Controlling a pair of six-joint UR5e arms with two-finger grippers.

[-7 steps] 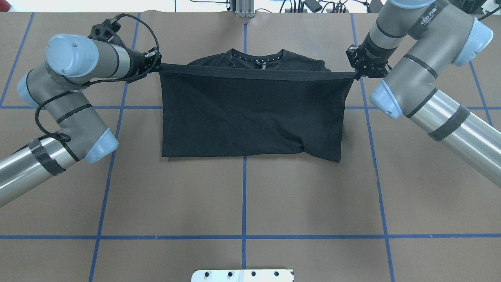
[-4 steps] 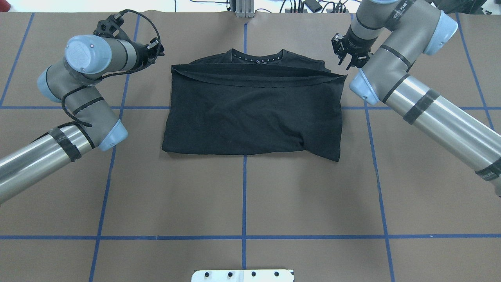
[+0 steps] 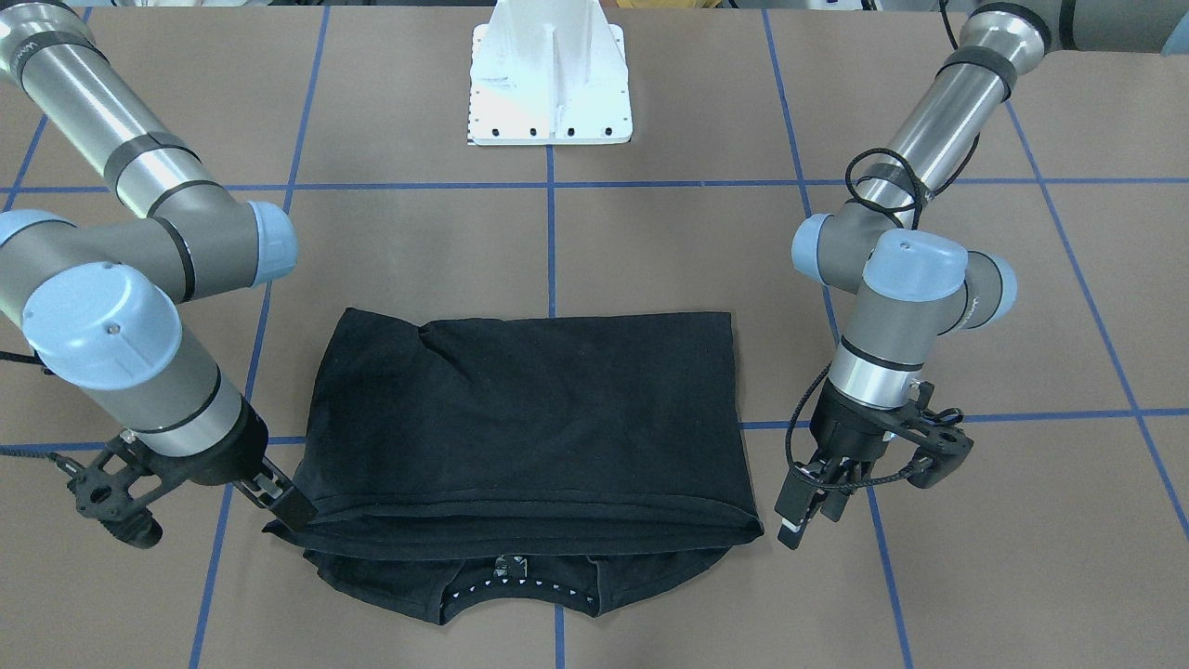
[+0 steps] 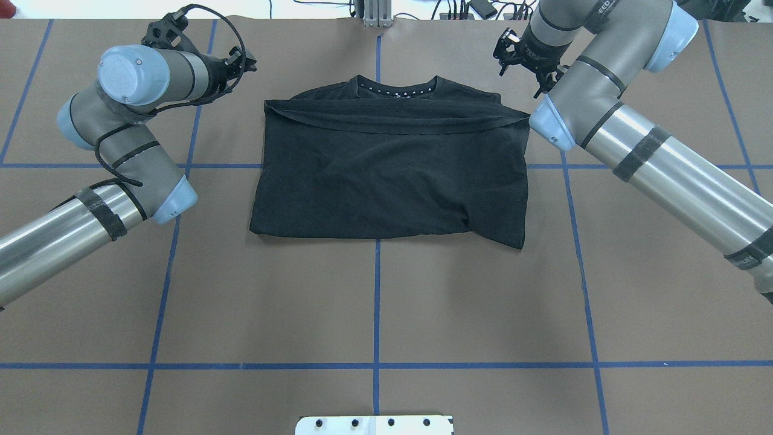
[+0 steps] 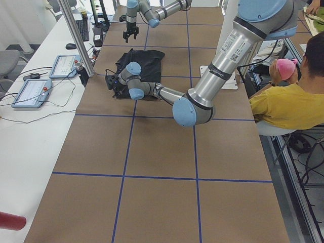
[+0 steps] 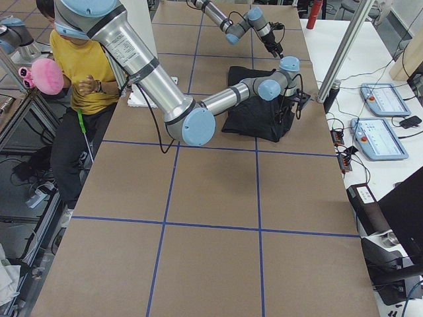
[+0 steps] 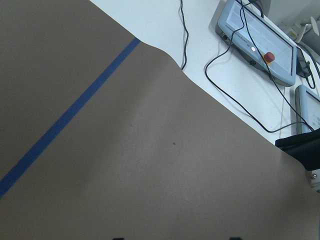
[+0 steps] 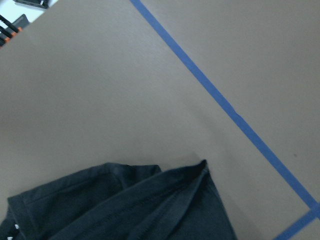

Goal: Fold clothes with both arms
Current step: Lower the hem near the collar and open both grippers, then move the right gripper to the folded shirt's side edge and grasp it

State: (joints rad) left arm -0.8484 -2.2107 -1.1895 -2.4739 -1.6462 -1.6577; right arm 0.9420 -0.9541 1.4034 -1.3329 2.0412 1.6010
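The black T-shirt (image 4: 386,175) lies folded on the brown table, its hem doubled up to just below the collar (image 4: 395,90), plain black side up. In the front-facing view the T-shirt (image 3: 529,418) lies between both grippers. My left gripper (image 3: 806,516) hangs open just off the folded hem's corner, touching nothing. Its tip shows in the overhead view as well, where the left gripper (image 4: 241,65) is apart from the cloth. My right gripper (image 3: 283,502) stands open close beside the opposite hem corner, holding nothing. The right wrist view shows a shirt corner (image 8: 130,210) lying flat.
A white bolted stand (image 3: 550,84) sits at the robot's side of the table. Blue tape lines (image 4: 377,302) grid the brown surface. A seated person in a yellow shirt (image 5: 288,101) is beside the table. Control tablets (image 5: 30,91) and cables lie on the white side bench.
Both grippers have let go of the stretched hem, which has dropped onto the shirt below the collar. Both have then drawn away toward the far edge.
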